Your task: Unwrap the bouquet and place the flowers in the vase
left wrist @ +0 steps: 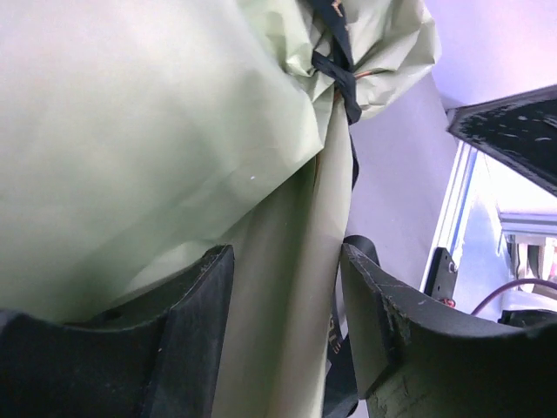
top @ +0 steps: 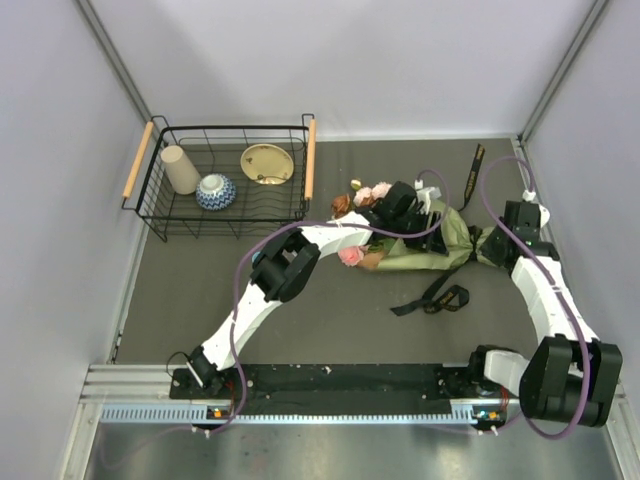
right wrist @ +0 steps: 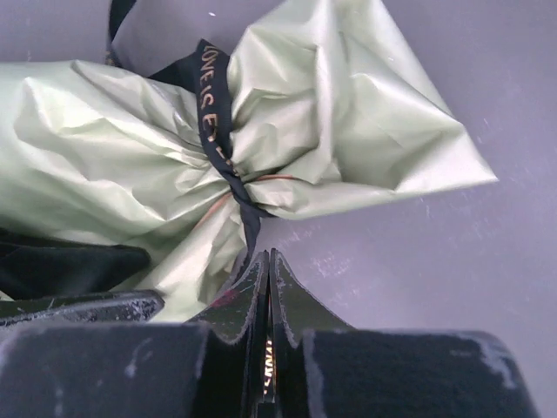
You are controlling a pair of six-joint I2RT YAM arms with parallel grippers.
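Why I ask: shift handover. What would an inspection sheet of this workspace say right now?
Surface: dark grey mat.
Job's things: bouquet lying on its side, green paper tied with black ribbon; flowers poking out left; vase not made out.
Clutter: wire basket holding cup, bowl, plate; loose ribbon piece on the mat.
Grippers: left gripper fingers open astride the paper; right gripper fingers shut on the ribbon's tail.
Cables: purple cables looping along both arms.
Surroundings: pale walls; metal rail at near edge.
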